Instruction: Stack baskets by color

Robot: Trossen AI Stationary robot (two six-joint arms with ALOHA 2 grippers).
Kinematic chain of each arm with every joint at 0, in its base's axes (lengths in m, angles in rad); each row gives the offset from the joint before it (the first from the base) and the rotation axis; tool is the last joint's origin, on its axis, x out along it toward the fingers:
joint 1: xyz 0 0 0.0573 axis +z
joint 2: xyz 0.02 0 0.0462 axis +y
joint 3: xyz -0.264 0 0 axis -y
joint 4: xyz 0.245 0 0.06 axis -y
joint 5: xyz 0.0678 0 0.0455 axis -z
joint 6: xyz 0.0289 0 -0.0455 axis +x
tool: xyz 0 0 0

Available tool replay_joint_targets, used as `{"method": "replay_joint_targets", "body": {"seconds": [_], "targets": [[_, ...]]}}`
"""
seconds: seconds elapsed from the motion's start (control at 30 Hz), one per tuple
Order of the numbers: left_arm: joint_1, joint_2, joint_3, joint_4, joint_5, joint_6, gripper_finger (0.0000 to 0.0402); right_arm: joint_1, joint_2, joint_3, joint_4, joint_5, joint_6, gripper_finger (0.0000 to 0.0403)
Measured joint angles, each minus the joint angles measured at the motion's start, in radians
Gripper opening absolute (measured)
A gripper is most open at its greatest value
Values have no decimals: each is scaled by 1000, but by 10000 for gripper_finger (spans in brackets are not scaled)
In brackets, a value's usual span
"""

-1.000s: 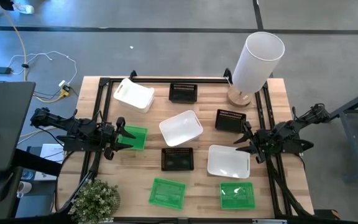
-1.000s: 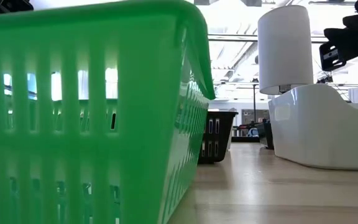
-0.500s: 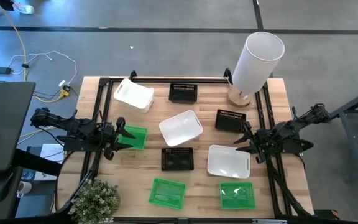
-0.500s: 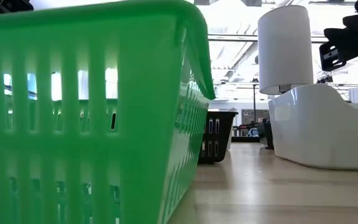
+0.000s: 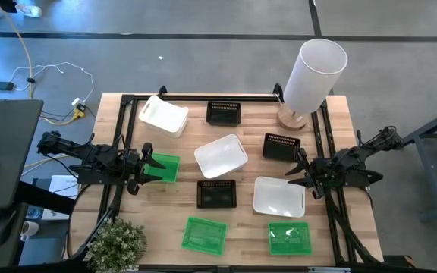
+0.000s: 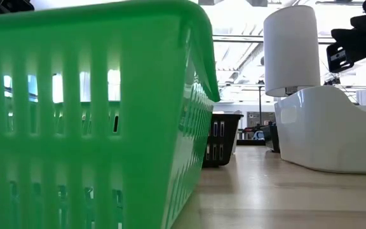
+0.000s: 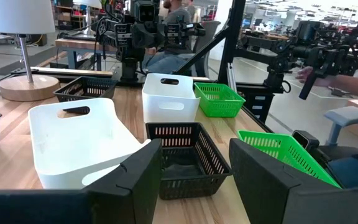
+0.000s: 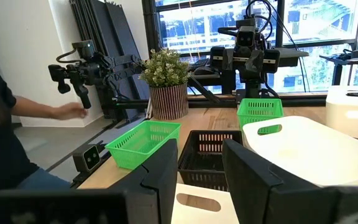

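nine baskets lie scattered on the wooden table (image 5: 173, 148), none stacked. seen from above with the table's centre as the clock's hub: a white basket (image 5: 221, 155) sits at the centre, another white one (image 5: 163, 115) at eleven o'clock, a third white one (image 5: 278, 196) at four o'clock. black baskets lie at twelve o'clock (image 5: 224, 113), at two o'clock (image 5: 281, 146) and at six o'clock (image 5: 217, 193). green baskets lie at nine o'clock (image 5: 164, 167), at seven o'clock (image 5: 204, 234) and at five o'clock (image 5: 289, 237).

the left gripper (image 5: 147, 166) hovers at the nine o'clock edge, its fingers apart above that green basket's end, holding nothing. the right gripper (image 5: 297, 171) hangs at three o'clock, just beside the four o'clock white basket, fingers apart and empty. a white lamp (image 5: 312, 76) stands at one o'clock, a potted plant (image 5: 116, 243) at eight o'clock.
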Motion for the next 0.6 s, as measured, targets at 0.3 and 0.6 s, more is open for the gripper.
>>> {"method": "replay_joint_targets", "body": {"seconds": [0.3, 0.6], "targets": [[0, 0, 0, 15, 0, 61, 177, 0, 0, 0, 0, 0, 0, 116], [0, 0, 0, 16, -10, 121, 177, 0, 0, 0, 1, 10, 0, 116]]}}
